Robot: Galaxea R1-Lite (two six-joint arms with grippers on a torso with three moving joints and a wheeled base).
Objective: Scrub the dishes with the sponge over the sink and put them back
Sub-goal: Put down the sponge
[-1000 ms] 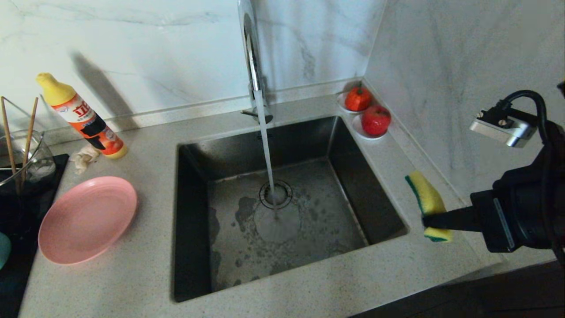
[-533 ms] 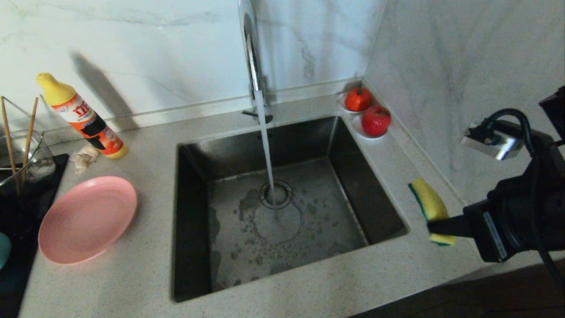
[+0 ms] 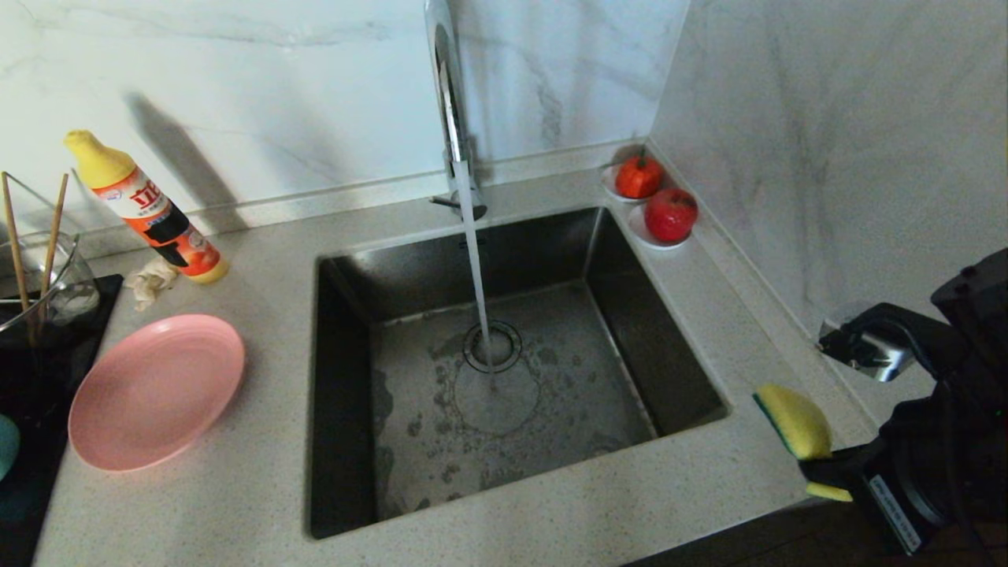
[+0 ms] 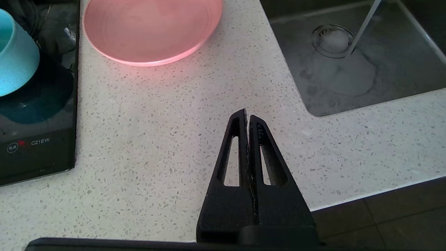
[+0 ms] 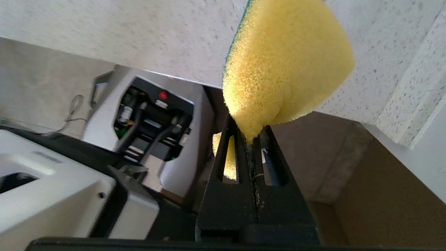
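The right hand [image 3: 819, 472], at the near right corner of the speckled counter [image 3: 260, 488], is clenched on the sponge [image 3: 795, 421]; the yellow foam is pinched near one end so that it bulges out beyond the fingertips [image 5: 240, 139], with the thin green scouring layer along one edge. The sponge is held above the counter's front edge, to the right of the sink [image 3: 504, 378] and apart from it. The left hand [image 4: 247, 116] is clenched on nothing, its fingers pressed together over bare counter near the sink's front left corner. Water runs from the chrome faucet [image 3: 449, 102] onto the round drain strainer [image 3: 492, 346]. The pink plate [image 3: 153, 390] lies on the counter left of the sink. The teal bowl [image 4: 14, 59] sits on a black cooktop [image 4: 35, 146] bearing the marking "C21EW". The chopsticks [image 3: 51, 236] stand in a clear glass container [image 3: 43, 283]. A detergent bottle [image 3: 146, 209] with a yellow cap carries a white and orange label with red characters, not legible
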